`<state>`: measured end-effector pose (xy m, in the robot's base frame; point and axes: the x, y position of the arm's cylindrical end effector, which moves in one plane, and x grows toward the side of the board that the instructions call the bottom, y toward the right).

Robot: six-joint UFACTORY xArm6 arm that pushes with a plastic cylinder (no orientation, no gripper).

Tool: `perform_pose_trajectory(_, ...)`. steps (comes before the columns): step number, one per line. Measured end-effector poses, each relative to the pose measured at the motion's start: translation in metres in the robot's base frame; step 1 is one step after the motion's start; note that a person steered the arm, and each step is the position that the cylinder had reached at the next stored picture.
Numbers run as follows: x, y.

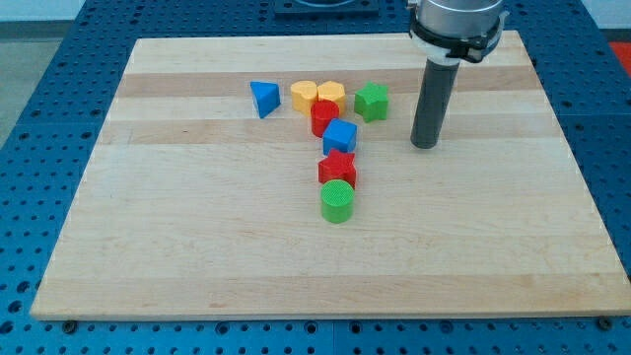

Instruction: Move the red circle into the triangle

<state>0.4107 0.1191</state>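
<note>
The red circle (322,115) sits in a cluster near the board's upper middle, touching a yellow block (305,96) above-left and a blue cube (340,136) below-right. The blue triangle (263,99) stands alone to the left of the cluster, a short gap from the yellow block. My tip (424,145) rests on the board to the right of the cluster, well apart from the blue cube and below-right of a green block (372,102). It touches no block.
A second yellow block (330,95) sits beside the first. A red star (337,168) and a green cylinder (337,201) lie in a line below the blue cube. The wooden board (177,247) lies on a blue perforated table.
</note>
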Motion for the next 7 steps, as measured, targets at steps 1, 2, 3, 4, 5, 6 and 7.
perform_pose_trajectory(1,0.0,-0.003)
perform_pose_trajectory(2,0.0,-0.046)
perform_pose_trajectory(3,-0.005,-0.087)
perform_pose_trajectory(4,-0.027,-0.094)
perform_pose_trajectory(5,-0.028,-0.094)
perform_pose_trajectory(6,-0.03,-0.094)
perform_pose_trajectory(7,-0.032,-0.111)
